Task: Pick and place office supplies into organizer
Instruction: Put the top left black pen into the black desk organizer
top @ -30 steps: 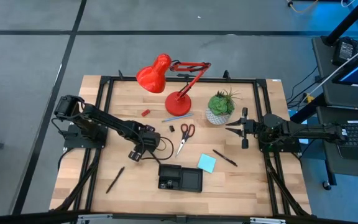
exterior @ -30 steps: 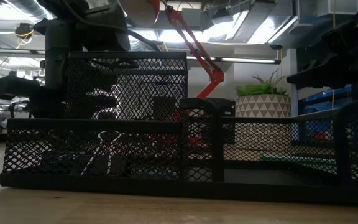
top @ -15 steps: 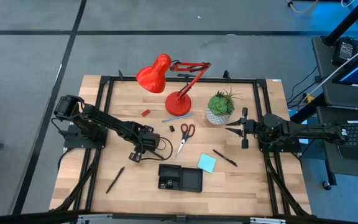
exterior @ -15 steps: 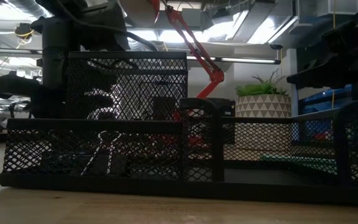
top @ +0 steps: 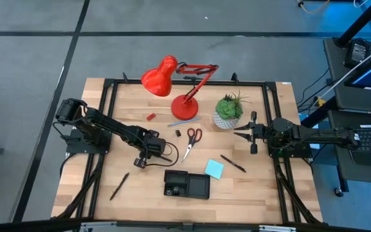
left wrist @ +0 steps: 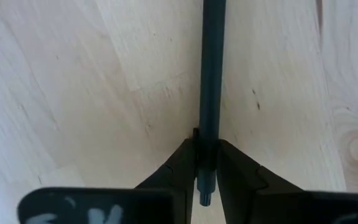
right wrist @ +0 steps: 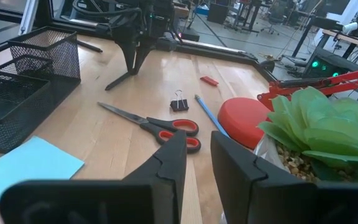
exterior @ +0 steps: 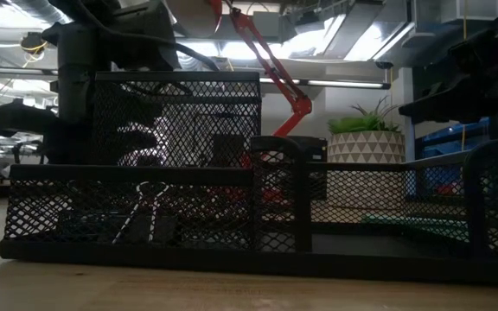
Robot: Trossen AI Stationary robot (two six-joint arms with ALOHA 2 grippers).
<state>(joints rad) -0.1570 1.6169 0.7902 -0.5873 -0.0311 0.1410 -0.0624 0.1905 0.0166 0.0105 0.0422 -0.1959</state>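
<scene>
My left gripper (top: 139, 161) points down at the table's left middle, shut on a thin dark pen (left wrist: 207, 74); it also shows in the right wrist view (right wrist: 135, 65). My right gripper (top: 242, 133) waits beside the plant, empty, with a narrow gap between its fingers (right wrist: 197, 155). The black mesh organizer (top: 187, 185) stands near the front edge with a black clip (exterior: 150, 220) in one compartment. Red-handled scissors (top: 192, 142), a blue sticky pad (top: 214, 169), a black clip (top: 178, 133), a red piece (top: 151, 116) and two more dark pens (top: 120, 185) (top: 232, 163) lie flat on the table. My left gripper pinches the pen near one end (left wrist: 205, 177) between its two fingers, which come from above and stand on either side of the shaft. The pen slants away from the fingers, its free end (right wrist: 109, 87) low at the table; whether it touches there I cannot tell.
A red desk lamp (top: 172, 80) and a green plant in a white pot (top: 228, 111) stand at the back. A light blue pen (top: 184, 120) lies by the lamp's base. Bare wood lies at the front left and front right.
</scene>
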